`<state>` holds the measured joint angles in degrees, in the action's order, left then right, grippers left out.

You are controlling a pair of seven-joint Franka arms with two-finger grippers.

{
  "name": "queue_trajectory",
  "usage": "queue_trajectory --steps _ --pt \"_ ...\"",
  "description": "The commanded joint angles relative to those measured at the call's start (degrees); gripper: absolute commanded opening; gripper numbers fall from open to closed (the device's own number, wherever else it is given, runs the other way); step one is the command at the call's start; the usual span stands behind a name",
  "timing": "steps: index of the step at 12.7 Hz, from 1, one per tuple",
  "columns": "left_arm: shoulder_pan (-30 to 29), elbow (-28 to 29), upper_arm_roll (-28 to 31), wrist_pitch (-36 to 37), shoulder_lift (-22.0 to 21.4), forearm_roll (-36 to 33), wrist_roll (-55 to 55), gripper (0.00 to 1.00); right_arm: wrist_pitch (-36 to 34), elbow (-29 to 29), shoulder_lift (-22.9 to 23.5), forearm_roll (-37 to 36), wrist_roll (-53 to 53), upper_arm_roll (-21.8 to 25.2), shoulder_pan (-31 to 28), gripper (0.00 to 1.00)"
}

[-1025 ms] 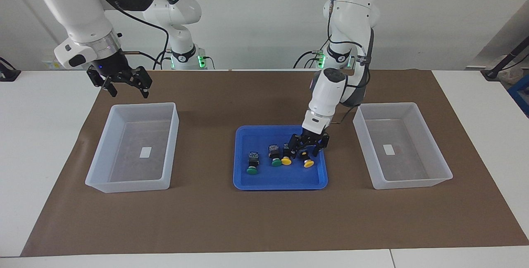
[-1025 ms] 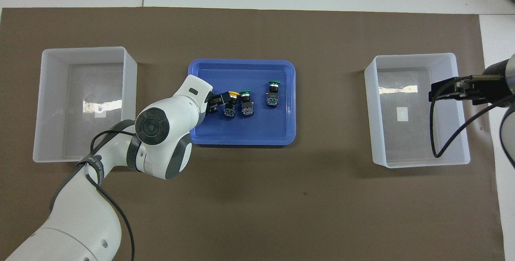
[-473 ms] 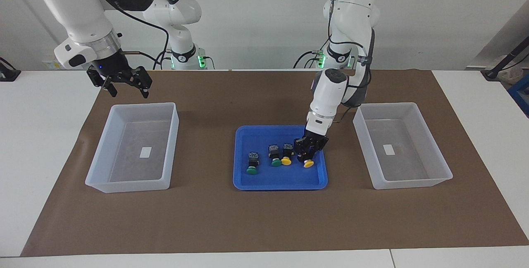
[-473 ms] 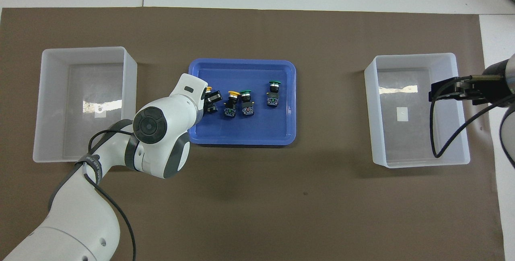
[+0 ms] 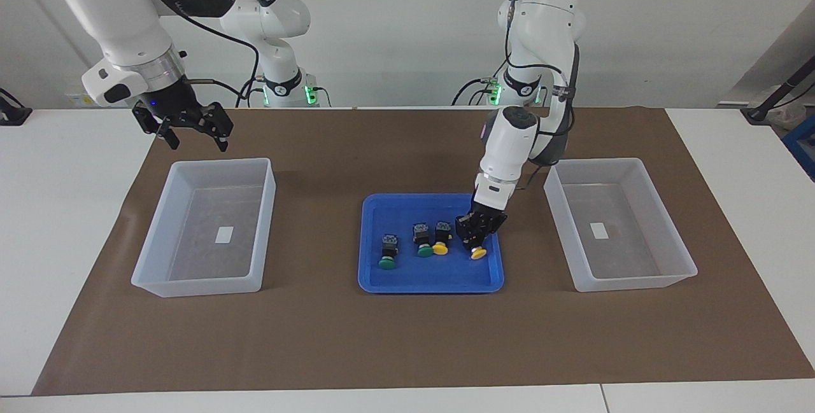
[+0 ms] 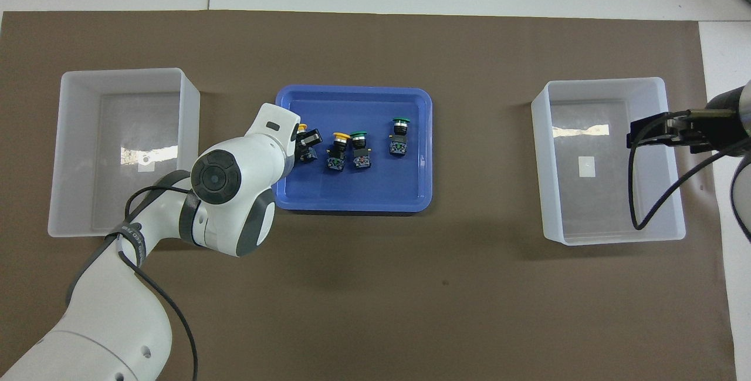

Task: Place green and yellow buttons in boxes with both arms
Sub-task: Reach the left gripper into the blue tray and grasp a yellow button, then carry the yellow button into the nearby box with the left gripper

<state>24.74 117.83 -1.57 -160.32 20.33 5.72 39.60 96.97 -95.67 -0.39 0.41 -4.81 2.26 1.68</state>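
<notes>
Four buttons are in the blue tray (image 5: pixel 433 286). My left gripper (image 5: pixel 476 235) is down in the tray, shut on a yellow button (image 5: pixel 478 253) at the tray's end toward the left arm; in the overhead view the gripper (image 6: pixel 306 145) covers most of that button (image 6: pixel 301 128). Beside it lie a second yellow button (image 5: pixel 440 248) and two green buttons (image 5: pixel 425 251) (image 5: pixel 386 263). My right gripper (image 5: pixel 191 133) is open and empty, up in the air by the right arm's box (image 5: pixel 197 286). The left arm's box (image 5: pixel 637 279) is empty.
In the overhead view the tray (image 6: pixel 352 208) sits midway between the two boxes (image 6: pixel 126 70) (image 6: pixel 598 80). A brown mat (image 5: pixel 407 336) covers the table. Each box has a small white label (image 5: pixel 224 235) on its floor.
My left gripper was open astride the yellow button and has shut on it. The right arm has stayed still.
</notes>
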Motion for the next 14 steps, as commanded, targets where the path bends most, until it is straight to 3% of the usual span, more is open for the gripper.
queue_trajectory --steps 1,8,11,14 --pt "-1.53 -7.68 -0.01 10.43 0.41 0.61 0.3 0.0 1.37 -1.1 -0.84 0.82 0.6 -0.23 -0.19 1.0" --pt "-10.49 -19.21 -0.28 36.37 -4.68 0.52 -6.88 0.0 5.85 -0.92 0.83 -0.24 -6.35 -0.41 4.47 1.0" --pt "-16.72 -21.15 -0.8 43.58 -5.56 0.87 -16.81 0.0 11.11 -0.83 4.16 -1.28 -12.04 -0.41 7.71 1.0" --pt "-23.05 -20.46 0.07 45.89 -6.88 5.61 -31.73 0.0 16.47 -0.49 8.81 -2.34 -18.02 -0.41 11.58 1.0"
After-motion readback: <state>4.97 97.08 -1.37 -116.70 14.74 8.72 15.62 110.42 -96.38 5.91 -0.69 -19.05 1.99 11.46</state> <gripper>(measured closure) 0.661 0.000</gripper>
